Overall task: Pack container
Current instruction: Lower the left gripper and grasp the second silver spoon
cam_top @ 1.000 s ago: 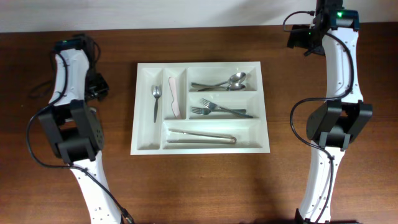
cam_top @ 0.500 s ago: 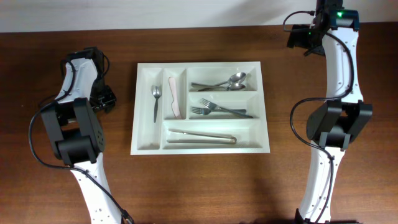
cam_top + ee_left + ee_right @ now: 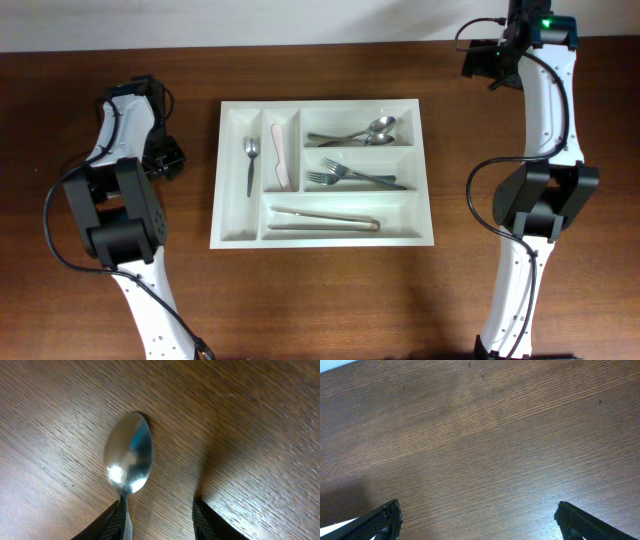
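Note:
A white cutlery tray (image 3: 318,101) lies at the table's middle. It holds a small spoon (image 3: 250,160), a pink-handled utensil (image 3: 280,155), spoons (image 3: 362,132), forks (image 3: 355,177) and tongs (image 3: 322,218). My left gripper (image 3: 168,160) is low over the table, left of the tray. In the left wrist view it (image 3: 160,510) is open around a metal spoon (image 3: 128,459) lying on the wood, with the handle against the left finger. That spoon is hidden in the overhead view. My right gripper (image 3: 487,68) is open and empty at the far right back, and its wrist view (image 3: 477,515) shows mostly bare wood.
Brown wooden table (image 3: 330,300) all round the tray. A pale wall edge runs along the back (image 3: 300,20). Both arms' bases and cables stand at the left (image 3: 110,220) and right (image 3: 540,210) sides.
My left gripper moved a little toward the tray and came down over the spoon. The right arm has not moved.

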Robot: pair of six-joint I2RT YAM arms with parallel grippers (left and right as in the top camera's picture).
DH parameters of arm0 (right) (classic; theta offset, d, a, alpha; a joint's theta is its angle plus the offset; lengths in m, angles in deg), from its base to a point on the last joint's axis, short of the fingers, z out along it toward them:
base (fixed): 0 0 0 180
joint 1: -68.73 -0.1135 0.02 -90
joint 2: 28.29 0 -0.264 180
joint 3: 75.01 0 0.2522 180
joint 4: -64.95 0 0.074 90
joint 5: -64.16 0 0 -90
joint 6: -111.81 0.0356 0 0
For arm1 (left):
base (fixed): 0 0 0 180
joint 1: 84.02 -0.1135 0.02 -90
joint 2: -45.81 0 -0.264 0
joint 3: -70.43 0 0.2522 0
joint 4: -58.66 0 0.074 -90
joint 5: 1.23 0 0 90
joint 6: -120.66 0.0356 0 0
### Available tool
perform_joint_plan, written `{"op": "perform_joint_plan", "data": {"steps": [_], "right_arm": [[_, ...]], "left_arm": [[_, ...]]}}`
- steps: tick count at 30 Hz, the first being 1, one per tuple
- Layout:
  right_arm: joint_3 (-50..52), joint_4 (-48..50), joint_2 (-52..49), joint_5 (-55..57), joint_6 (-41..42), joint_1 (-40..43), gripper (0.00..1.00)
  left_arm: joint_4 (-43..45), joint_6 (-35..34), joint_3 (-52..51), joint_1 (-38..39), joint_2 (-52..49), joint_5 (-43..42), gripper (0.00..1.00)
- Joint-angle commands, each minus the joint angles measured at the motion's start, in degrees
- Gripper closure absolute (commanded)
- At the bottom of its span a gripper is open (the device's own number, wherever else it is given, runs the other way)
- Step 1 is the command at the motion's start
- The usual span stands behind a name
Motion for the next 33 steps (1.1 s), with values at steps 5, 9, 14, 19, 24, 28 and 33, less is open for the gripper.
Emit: {"op": "perform_joint_plan", "data": {"steps": [5,9,14,19,24,28,33], "right_arm": [[0.2,0.2,-0.1,0.5,0.0,0.0,0.01],[0.2,0.2,-0.1,0.5,0.0,0.0,0.01],[0.2,0.2,-0.1,0.5,0.0,0.0,0.01],[0.2,0.2,-0.1,0.5,0.0,0.0,0.01],[0.2,0.2,-0.1,0.5,0.0,0.0,0.01],[0.2,0.2,-0.1,0.5,0.0,0.0,0.01],[0.2,0.2,-0.1,0.5,0.0,0.0,0.01]], "left_arm": [[1.6,-0.1,-1.2,-1.4,0.7,0.4,0.55],[1.6,-0.1,-1.2,-1.4,1.5,0.3,0.55],[1.6,-0.1,-1.2,-1.4,1.6,0.5,0.55],[1.8,-0.1,-1.3,-1.5,1.6,1.5,0.55],[1.8,-0.1,-1.4,-1.5,1.6,2.9,0.55],[2.1,-0.1,-2.2,-1.4,1.6,2.8,0.65],[4.1,-0.1,-5.7,-1.4,1.6,2.8,0.73]]}}
